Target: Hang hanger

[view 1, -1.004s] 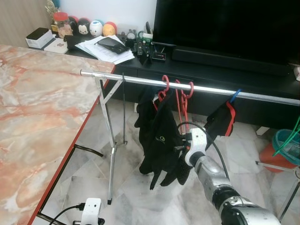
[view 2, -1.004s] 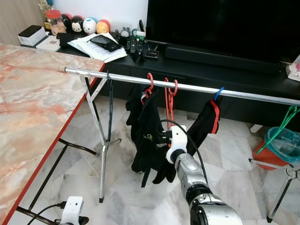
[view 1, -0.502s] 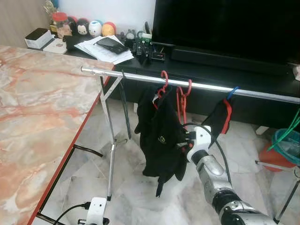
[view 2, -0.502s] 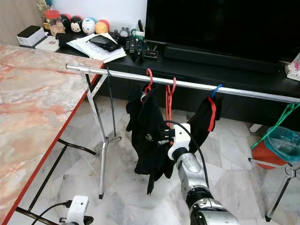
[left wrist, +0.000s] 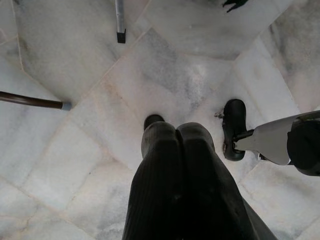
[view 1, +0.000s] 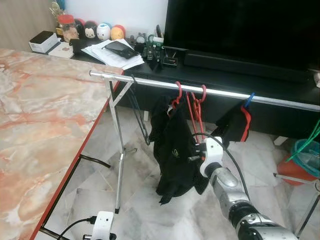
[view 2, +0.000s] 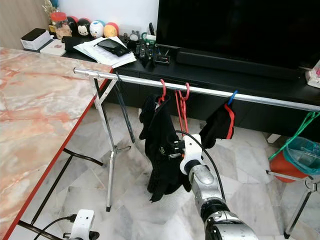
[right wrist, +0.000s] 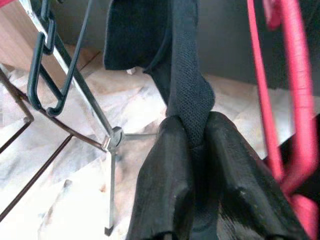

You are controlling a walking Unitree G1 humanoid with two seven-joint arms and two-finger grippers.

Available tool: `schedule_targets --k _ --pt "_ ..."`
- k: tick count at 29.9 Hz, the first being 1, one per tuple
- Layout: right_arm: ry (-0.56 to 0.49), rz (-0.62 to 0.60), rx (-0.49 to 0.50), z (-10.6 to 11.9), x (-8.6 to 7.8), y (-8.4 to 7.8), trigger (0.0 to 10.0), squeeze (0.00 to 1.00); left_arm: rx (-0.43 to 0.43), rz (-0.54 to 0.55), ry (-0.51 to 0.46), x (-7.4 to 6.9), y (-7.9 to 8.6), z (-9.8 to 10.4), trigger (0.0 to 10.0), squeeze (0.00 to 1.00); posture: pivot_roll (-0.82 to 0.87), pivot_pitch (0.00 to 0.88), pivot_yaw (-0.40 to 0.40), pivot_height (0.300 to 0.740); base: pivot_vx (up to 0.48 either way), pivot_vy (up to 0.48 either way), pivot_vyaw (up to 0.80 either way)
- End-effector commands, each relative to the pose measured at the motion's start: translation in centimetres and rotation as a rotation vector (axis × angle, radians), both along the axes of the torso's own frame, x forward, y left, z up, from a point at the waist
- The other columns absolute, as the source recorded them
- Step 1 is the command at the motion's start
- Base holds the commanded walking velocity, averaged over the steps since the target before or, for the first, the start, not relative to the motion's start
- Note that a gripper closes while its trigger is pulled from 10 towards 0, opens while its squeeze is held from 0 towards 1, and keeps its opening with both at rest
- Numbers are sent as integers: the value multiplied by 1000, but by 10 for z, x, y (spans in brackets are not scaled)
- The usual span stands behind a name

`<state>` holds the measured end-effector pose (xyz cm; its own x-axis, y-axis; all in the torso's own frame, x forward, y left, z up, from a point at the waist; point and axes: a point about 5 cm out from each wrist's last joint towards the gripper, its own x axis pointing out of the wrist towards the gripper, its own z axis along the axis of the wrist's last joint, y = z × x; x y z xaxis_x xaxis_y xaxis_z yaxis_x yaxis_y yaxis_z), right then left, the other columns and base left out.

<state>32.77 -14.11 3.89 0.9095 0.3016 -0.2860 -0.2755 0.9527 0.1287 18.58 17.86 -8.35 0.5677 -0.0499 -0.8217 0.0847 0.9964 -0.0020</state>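
Observation:
A silver clothes rail runs across in front of me. On it a red hanger carries a black garment. My right gripper is shut on a strip of that black fabric; in the left eye view its white wrist sits against the garment's right side, below the rail. An empty red hanger hangs just to the right, and a blue hanger with a black and red cloth further right. My left gripper hangs low over the marble floor, fingers pressed together, holding nothing.
A thin dark empty hanger dangles tilted at the rail's left end beside the rack leg. A marble table with a red edge stands at left. The black TV console is behind the rail. A teal bucket is at right.
The black garment has swung a little right and bunched up with my right gripper still on it. The dark empty hanger now tilts, its lower end swung right.

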Motion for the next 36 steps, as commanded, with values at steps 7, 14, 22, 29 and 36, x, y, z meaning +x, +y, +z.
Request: schedule_targets --k 7,14,22,29,36 --pt "125 15 0 -17 -10 -4 10000 1000 5 -8 36 -11 1 -5 10000 0 39 64 -75 740 0 0 0" --pt "57 19 34 -4 -1 -4 10000 1000 4 -9 35 -9 -4 -5 10000 0 37 64 -73 740 0 0 0" --pt "-82 17 99 15 7 -5 10000 0 -1 -10 31 -7 -7 -5 10000 0 33 67 -74 740 0 0 0" --pt "-135 8 128 19 4 -10 10000 0 -4 -5 27 -7 -8 -4 10000 0 30 70 -75 740 0 0 0" --pt "-158 -15 144 19 2 -13 10000 0 1 -22 30 -5 -12 -4 10000 0 29 68 -76 740 0 0 0"
